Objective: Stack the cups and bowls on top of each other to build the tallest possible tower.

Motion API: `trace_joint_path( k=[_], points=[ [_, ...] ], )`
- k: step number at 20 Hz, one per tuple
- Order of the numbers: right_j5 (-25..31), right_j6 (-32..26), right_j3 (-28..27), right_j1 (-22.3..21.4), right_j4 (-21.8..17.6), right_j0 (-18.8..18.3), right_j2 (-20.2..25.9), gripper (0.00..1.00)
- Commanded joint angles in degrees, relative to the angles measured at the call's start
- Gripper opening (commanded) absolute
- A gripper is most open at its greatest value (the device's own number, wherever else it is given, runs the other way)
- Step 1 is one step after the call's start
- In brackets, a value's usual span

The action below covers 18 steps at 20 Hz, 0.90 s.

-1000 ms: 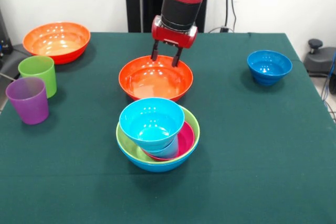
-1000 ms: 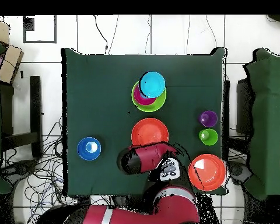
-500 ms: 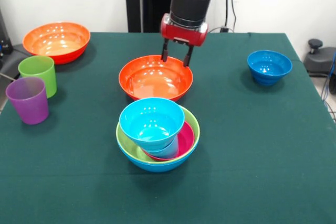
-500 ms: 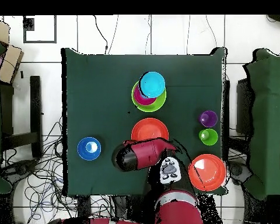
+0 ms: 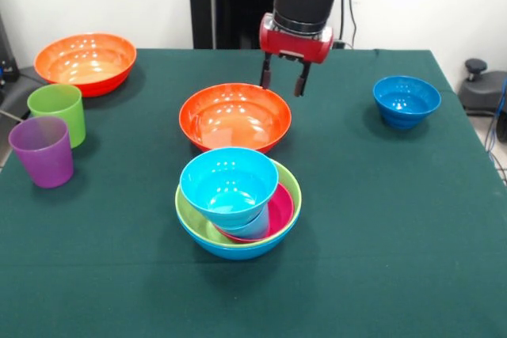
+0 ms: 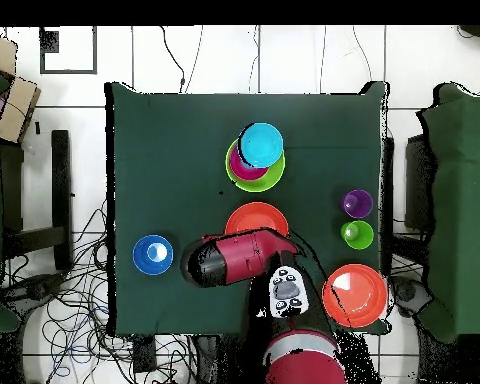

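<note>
On the green tabletop (image 5: 396,235), near the front, stands the tower (image 5: 238,203): a cyan bowl (image 5: 228,184) sits tilted on a blue cup in a magenta bowl (image 5: 279,211), inside a lime green bowl (image 5: 190,223) nested in a large blue bowl (image 5: 230,249). Just behind it rests an orange bowl (image 5: 234,116), empty. The end effector (image 5: 284,83) hangs above the tabletop beside that bowl's far rim, its two fingers parted fully and holding nothing. A small dark blue bowl (image 5: 406,100) sits well apart at one side; a second orange bowl (image 5: 85,61), a lime green cup (image 5: 57,112) and a purple cup (image 5: 41,150) group at the other.

Risks, as a judgement: the cyan bowl leans, so anything set on it could slide off or tip the pile. The orange bowl is wider than the tower's top, so placing it there would probably wobble. A glossy, thin rim may also slip from narrow fingers during a lift.
</note>
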Motion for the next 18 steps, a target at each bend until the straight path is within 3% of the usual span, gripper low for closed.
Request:
trace_joint_path(
  k=[1, 9, 15, 18],
  points=[
    [5.32, -2.45, -1.87, 1.57, 1.30, -1.08, 6.88, 1.00],
    [-0.08, -0.73, -1.55, 5.17, -1.44, -0.89, 5.91, 1.00],
    [-7.01, 3.61, -6.29, 12.23, -3.54, 3.08, 1.44, 1.00],
    [-9.26, 3.26, -7.25, 14.11, -3.71, 3.19, 0.87, 1.00]
  ],
)
